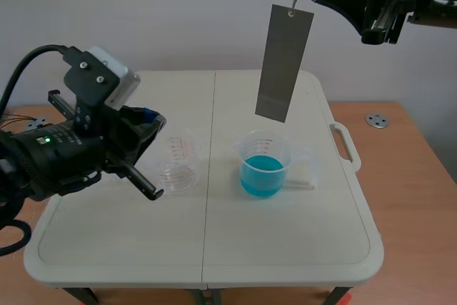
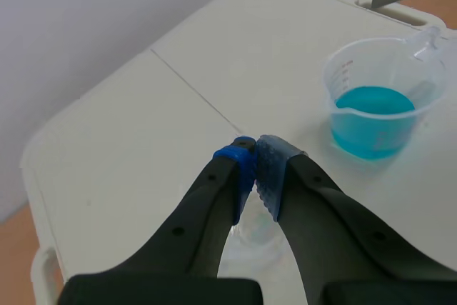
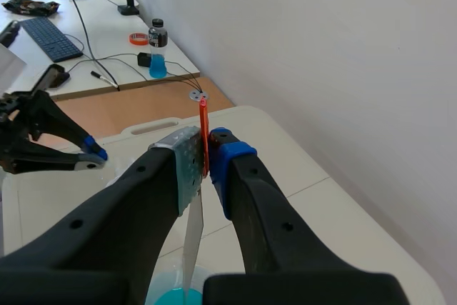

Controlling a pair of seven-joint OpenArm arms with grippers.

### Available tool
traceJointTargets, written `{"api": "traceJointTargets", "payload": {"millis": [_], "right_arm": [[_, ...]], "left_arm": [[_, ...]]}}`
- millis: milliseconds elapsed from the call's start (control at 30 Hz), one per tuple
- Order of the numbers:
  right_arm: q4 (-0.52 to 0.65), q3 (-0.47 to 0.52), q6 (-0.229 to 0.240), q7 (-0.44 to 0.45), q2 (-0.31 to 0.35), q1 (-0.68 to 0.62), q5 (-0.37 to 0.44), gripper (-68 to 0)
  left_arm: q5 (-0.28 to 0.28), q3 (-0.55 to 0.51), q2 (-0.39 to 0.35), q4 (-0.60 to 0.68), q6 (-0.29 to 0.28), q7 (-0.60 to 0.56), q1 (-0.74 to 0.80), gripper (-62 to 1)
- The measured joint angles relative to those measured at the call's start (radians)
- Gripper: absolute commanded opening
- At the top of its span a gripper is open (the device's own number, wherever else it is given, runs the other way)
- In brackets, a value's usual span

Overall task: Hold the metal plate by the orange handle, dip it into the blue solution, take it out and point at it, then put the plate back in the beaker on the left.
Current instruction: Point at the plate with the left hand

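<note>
Right gripper (image 3: 206, 158) is clamped on the orange handle (image 3: 204, 130). Plate (image 1: 284, 62) hangs high, slightly tilted, with its lower edge above the blue beaker (image 1: 264, 164) and clear of the liquid. Left gripper (image 2: 255, 158) is closed on nothing, pads touching, low just over the empty beaker (image 1: 180, 163). Both beakers stand side by side on the table (image 1: 214, 248).

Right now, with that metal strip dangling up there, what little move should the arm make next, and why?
Probably lower the right gripper straight down. It is shut on the orange handle, and the metal plate hangs just above the cup of blue liquid, not touching it, so a short descent would likely dip it.
</note>
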Motion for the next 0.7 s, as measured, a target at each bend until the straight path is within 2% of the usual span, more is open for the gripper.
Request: {"api": "traceJointTargets", "payload": {"millis": [200,367,467,700], "right_arm": [[0.0,0.0,0.0,-0.021,-0.019,0.0,-0.01,-66.0],[0.0,0.0,0.0,-0.023,-0.031,0.0,-0.058,-66.0],[-0.009,0.0,0.0,-0.023,-0.043,0.0,-0.057,-66.0],[-0.09,0.0,0.0,-0.023,-0.079,0.0,-0.089,-66.0]], "left_arm": [[-0.111,-0.158,-0.124,0.12,0.001,-0.003,0.217,-58.2],[-0.161,-0.284,-0.196,0.14,0.001,-0.031,0.412,-58.2],[-0.192,-0.344,-0.223,0.14,0.002,-0.03,0.529,-58.2],[-0.189,-0.396,-0.239,0.136,0.002,-0.032,0.753,-58.2]]}}
